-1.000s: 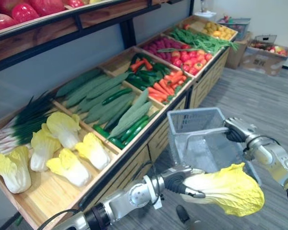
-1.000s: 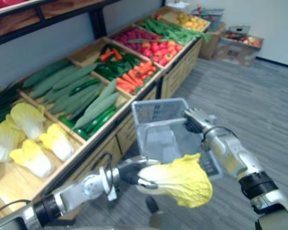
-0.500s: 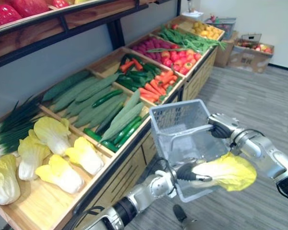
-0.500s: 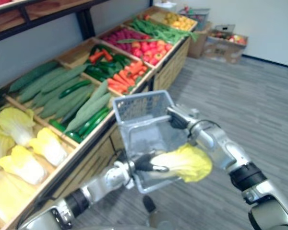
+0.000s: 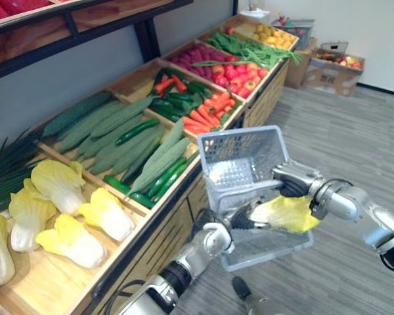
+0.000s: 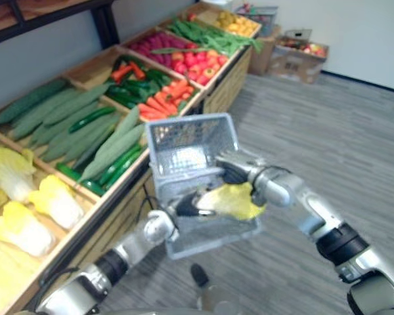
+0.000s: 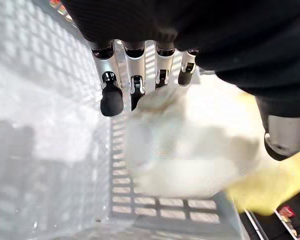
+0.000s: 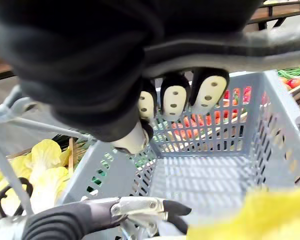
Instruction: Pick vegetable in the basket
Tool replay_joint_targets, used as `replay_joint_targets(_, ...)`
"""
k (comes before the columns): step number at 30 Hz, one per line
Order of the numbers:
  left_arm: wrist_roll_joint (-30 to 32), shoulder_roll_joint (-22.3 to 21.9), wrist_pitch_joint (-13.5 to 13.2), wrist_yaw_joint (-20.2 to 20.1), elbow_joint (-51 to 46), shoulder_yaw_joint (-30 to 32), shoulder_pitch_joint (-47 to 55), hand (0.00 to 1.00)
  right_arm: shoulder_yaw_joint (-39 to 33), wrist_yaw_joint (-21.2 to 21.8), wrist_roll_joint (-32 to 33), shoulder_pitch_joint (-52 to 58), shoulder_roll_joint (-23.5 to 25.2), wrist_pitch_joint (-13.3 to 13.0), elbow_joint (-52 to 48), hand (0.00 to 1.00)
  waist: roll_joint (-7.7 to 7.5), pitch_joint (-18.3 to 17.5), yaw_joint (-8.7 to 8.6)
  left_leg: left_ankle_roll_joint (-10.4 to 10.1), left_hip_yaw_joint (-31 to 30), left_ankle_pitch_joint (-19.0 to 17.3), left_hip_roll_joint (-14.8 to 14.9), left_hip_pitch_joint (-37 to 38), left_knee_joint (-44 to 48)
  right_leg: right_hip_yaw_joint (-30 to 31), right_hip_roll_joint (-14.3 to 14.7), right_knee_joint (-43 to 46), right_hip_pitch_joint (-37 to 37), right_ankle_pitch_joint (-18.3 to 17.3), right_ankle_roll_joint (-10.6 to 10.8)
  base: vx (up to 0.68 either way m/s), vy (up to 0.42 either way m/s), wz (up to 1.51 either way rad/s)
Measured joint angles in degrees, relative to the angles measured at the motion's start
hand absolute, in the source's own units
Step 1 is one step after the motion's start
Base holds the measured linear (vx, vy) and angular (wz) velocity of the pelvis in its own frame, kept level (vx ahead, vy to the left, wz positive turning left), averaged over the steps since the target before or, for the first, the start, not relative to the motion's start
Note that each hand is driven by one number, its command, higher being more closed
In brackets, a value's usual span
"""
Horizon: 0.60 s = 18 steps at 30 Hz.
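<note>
Since a second ago the left hand (image 5: 231, 221) has carried the cabbage (image 5: 284, 213) from out in front of the basket (image 5: 238, 155) into its open top; before, the yellow leaves hung clear of the basket's near rim, and now they are above the basket, sticking out past its rim. The left hand reaches in over the basket's near edge, fingers and thumb curled round the cabbage's pale stalk end, with the leafy yellow end pointing toward the side of the basket where the right hand is. The cabbage does not rest on the basket's bottom but is held well above it.

The right hand (image 5: 291, 181) is clamped on the basket's handle, fingers wrapped round the grey bar, and it holds the basket up off the grey floor (image 5: 345, 134).

Just to the basket's left runs the long wooden counter (image 5: 151, 216), split into bins. More cabbages (image 5: 72, 220) lie in the bin nearest the robot, cucumbers (image 5: 118, 128) in the one level with the basket, and carrots (image 5: 207, 117) and red peppers (image 5: 240, 73) in the bins beyond the basket.
</note>
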Motion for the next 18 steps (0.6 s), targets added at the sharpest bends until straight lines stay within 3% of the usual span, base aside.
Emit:
replay_joint_targets(10,0.02,-1.07,0.58,-0.17,0.62,1.01,-0.68,0.0,-1.43,1.27,2.17,4.08,-0.91,-0.01,-0.64,1.0,0.24,0.78,0.25,0.05,-1.41,0.03,0.06,-0.89,0.03,-0.98,-0.56,-0.03,0.04,0.0,0.0,-0.02,-0.008,0.06)
replay_joint_targets(18,-1.16,1.17,-0.38,-2.71,-11.33,-4.53,-1.93,0.0,-9.17,1.72,2.15,8.82,-0.92,-0.1,-0.9,1.0,0.41,0.88,0.55,0.2,-3.8,0.13,-0.29,-1.82,0.03,-3.14,-2.04,0.04,0.48,0.03,0.02,-0.03,-0.009,0.16)
